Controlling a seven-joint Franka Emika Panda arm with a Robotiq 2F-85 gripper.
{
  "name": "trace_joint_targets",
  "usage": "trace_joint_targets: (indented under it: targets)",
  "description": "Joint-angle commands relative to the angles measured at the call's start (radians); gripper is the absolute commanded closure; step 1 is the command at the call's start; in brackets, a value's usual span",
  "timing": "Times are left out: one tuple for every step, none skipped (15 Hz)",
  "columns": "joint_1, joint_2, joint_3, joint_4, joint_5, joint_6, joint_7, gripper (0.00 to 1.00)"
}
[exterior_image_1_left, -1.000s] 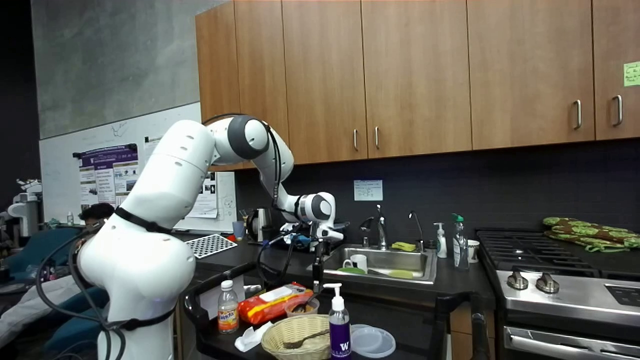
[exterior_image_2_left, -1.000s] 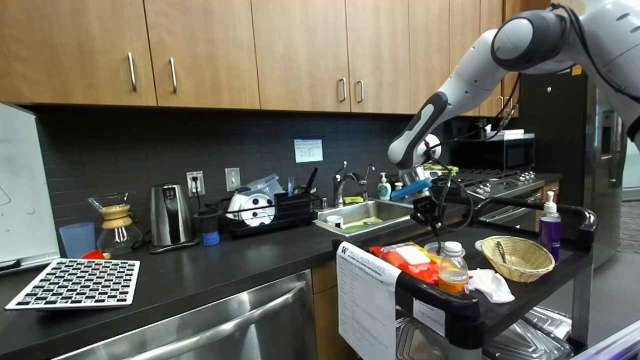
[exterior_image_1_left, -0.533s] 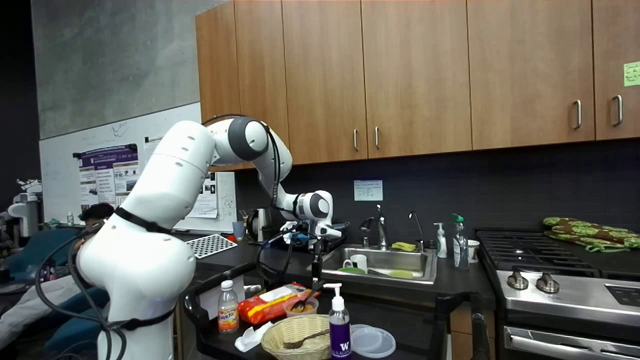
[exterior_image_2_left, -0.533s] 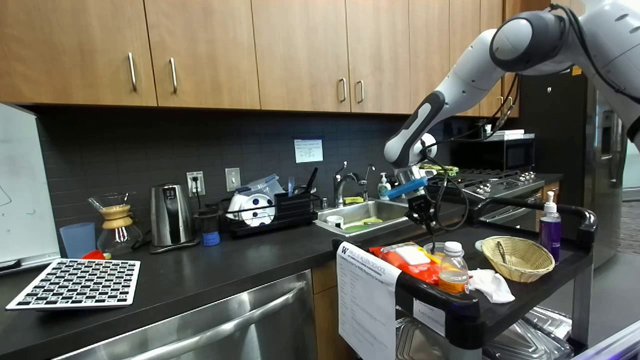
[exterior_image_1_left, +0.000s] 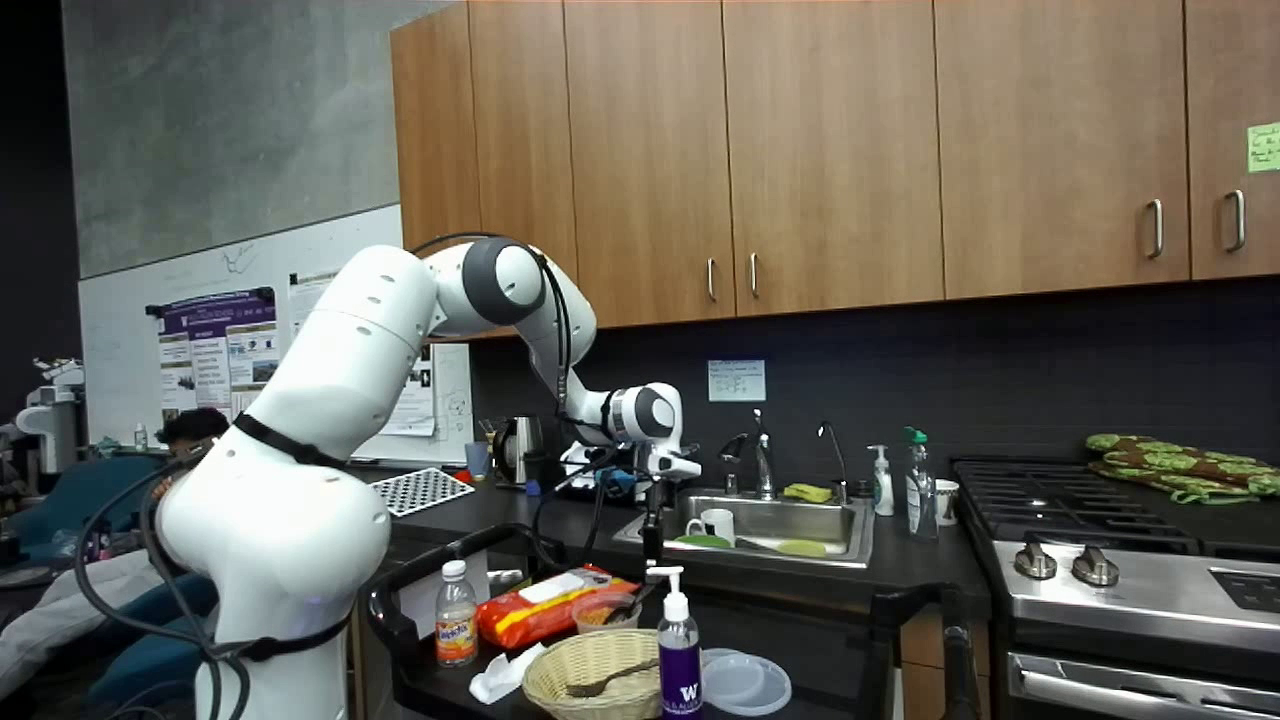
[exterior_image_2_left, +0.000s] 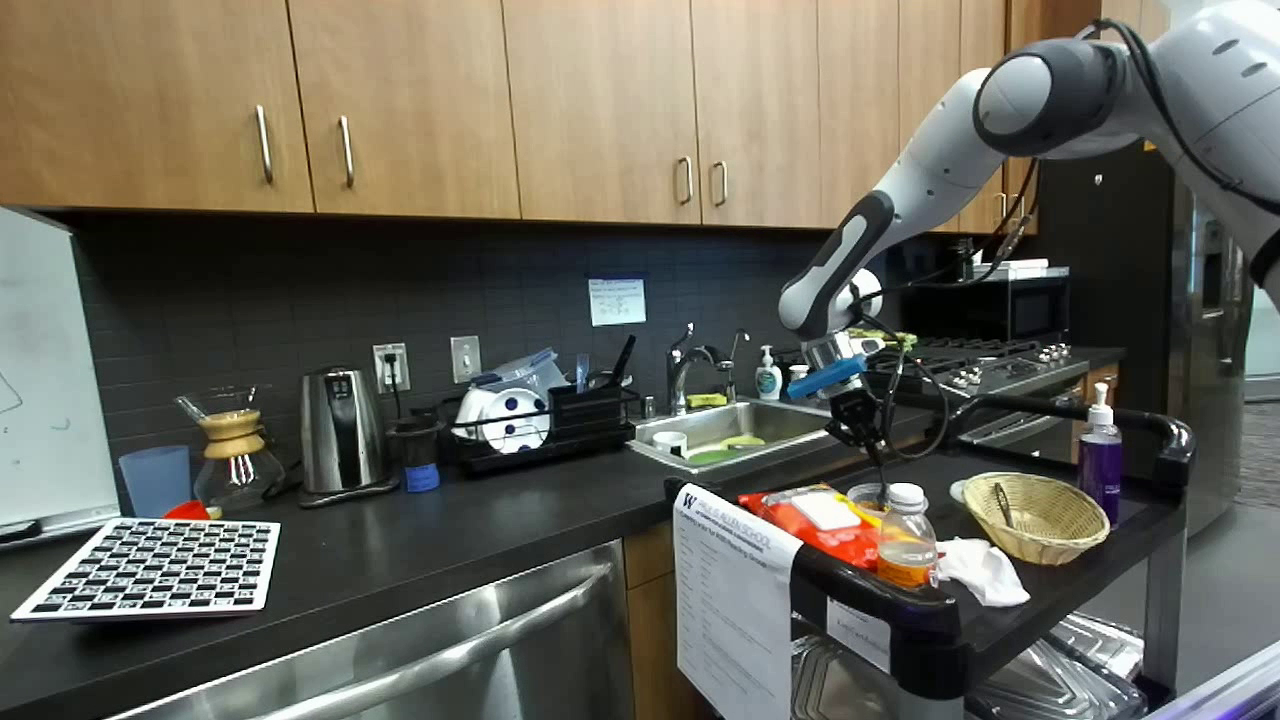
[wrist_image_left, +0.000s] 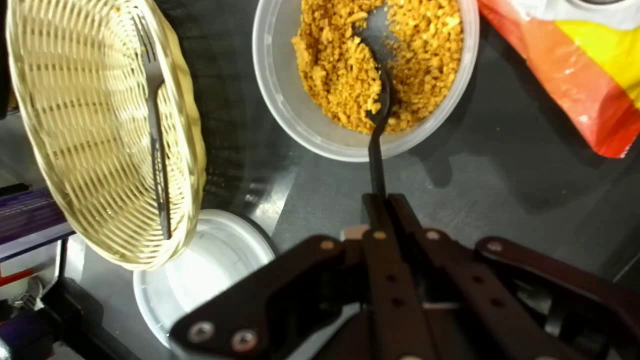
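My gripper (wrist_image_left: 385, 197) is shut on the handle of a black spoon (wrist_image_left: 376, 170). The spoon's head lies in orange-brown crumbs (wrist_image_left: 340, 90) inside a round clear plastic container (wrist_image_left: 272, 95). A dark patch of container bottom shows near the spoon's head. The gripper also shows in both exterior views (exterior_image_1_left: 653, 555) (exterior_image_2_left: 873, 450), above the cart, with the spoon slanting down into the container (exterior_image_1_left: 605, 622). In an exterior view the container (exterior_image_2_left: 862, 493) is partly hidden behind a bottle. The fingertips stay outside the container's rim. A red and yellow packet (wrist_image_left: 585, 90) lies beside the container.
On the black cart (exterior_image_2_left: 1075, 415) stand a wicker basket (wrist_image_left: 100, 140) with a fork (wrist_image_left: 156, 130) in it, a clear lid (wrist_image_left: 200, 270), an orange-labelled bottle (exterior_image_1_left: 456, 615), a purple pump bottle (exterior_image_1_left: 680, 660) and a white napkin (exterior_image_2_left: 980, 570). A sink (exterior_image_2_left: 775, 425) lies behind.
The arm and gripper have moved a little, ending farther right in both exterior views, with the spoon still held. The container appears to have shifted slightly.
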Motion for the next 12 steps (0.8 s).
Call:
trace_joint_targets:
  targets:
    - [-0.006,-0.021,-0.010,-0.031,-0.019,-0.021,-0.003,0.99]
    - [-0.006,-0.031,-0.009,-0.044,-0.018,-0.027,-0.002,0.99]
    - [-0.004,-0.034,-0.006,-0.049,-0.017,-0.028,-0.001,0.99]
    - [0.000,-0.038,-0.003,-0.054,-0.017,-0.030,-0.001,0.99]
    - [0.003,-0.039,0.001,-0.056,-0.014,-0.031,-0.001,0.99]
    - [0.007,-0.039,0.006,-0.056,-0.012,-0.033,-0.002,0.99]
    - [0.011,-0.037,0.014,-0.054,-0.007,-0.032,-0.005,0.99]
    - [0.015,-0.034,0.021,-0.050,-0.004,-0.034,-0.007,0.99]
    - [0.019,-0.032,0.028,-0.046,-0.001,-0.035,-0.009,0.99]
    - [0.021,-0.024,0.035,-0.036,0.002,-0.036,-0.013,0.99]
    - [0.026,-0.016,0.041,-0.024,0.002,-0.039,-0.014,0.99]
    - [0.030,-0.011,0.045,-0.015,0.000,-0.041,-0.015,0.99]
